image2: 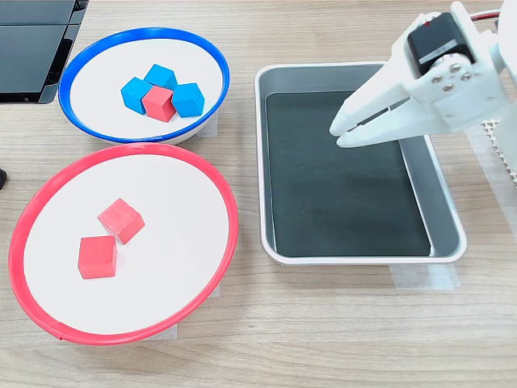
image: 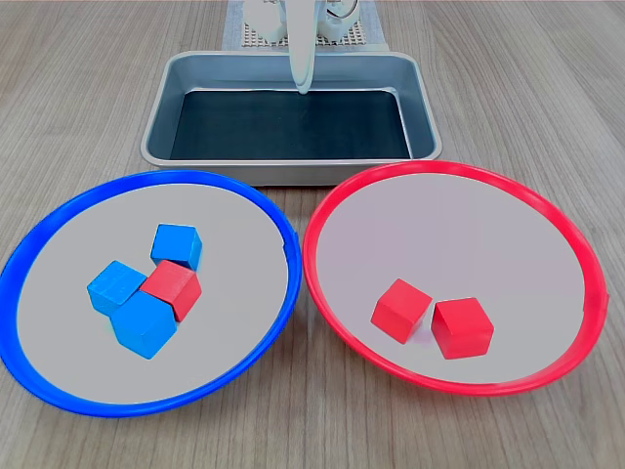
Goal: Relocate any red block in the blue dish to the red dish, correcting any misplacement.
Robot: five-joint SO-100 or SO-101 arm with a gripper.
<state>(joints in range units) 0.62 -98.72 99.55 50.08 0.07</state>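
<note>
A red block lies in the blue dish, wedged among three blue cubes. The red dish holds two more red cubes side by side. My white gripper hangs above the metal tray, well apart from both dishes. Its fingers are shut with nothing between them, pointing toward the second exterior view's left.
A rectangular metal tray with a dark bottom sits behind the dishes in the first exterior view. A black flat object lies at the second exterior view's top left. The arm's base stands on a white mesh behind the tray.
</note>
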